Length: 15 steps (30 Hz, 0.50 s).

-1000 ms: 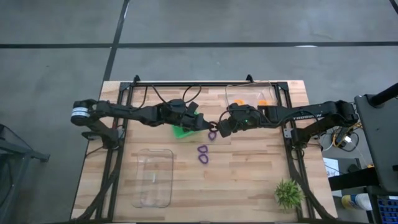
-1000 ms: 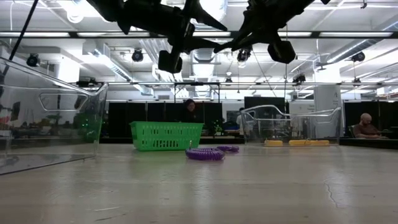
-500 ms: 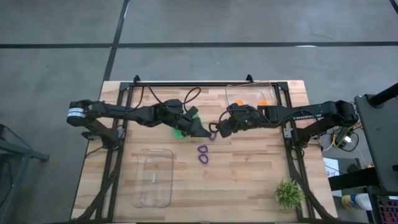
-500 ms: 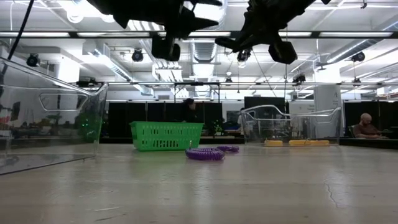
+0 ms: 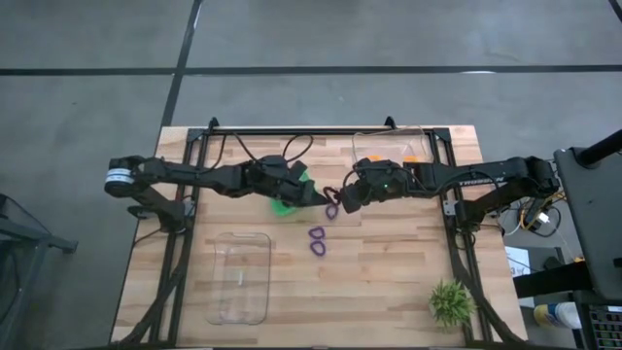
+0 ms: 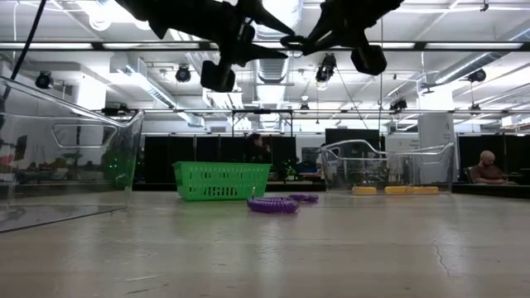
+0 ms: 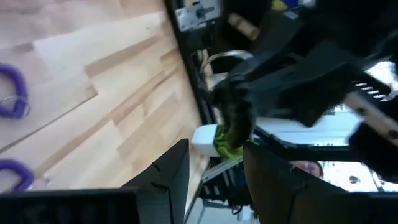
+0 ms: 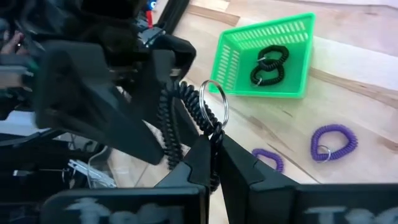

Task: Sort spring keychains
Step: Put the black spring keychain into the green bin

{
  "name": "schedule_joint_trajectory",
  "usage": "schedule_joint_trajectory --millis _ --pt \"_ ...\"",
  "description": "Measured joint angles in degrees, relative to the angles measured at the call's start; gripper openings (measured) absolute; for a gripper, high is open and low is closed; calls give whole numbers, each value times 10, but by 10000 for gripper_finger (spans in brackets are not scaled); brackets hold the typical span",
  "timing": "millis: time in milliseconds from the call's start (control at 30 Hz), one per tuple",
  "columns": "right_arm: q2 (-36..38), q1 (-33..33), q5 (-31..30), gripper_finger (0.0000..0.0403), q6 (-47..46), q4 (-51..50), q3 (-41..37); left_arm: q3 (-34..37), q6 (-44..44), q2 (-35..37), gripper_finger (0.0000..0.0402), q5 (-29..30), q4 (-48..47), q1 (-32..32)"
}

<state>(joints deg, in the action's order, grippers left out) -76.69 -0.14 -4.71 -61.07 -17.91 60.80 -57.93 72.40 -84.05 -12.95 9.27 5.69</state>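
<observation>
Right pincer (image 8: 212, 163) grips black spring keychain (image 8: 169, 121), stretched toward left pincer (image 8: 134, 102).

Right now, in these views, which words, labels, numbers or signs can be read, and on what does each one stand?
No text can be read in any of the views.
Pale marking along the right arm, high view: possibly lettering, too small to read.
The bins, the keychains and the table show no labels or numbers.
</observation>
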Motion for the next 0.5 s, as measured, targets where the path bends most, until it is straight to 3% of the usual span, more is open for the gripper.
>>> schedule_joint_trajectory --millis 500 --pt "0 3 -2 13 0 -20 -3 -1 -3 1 142 12 28 2"
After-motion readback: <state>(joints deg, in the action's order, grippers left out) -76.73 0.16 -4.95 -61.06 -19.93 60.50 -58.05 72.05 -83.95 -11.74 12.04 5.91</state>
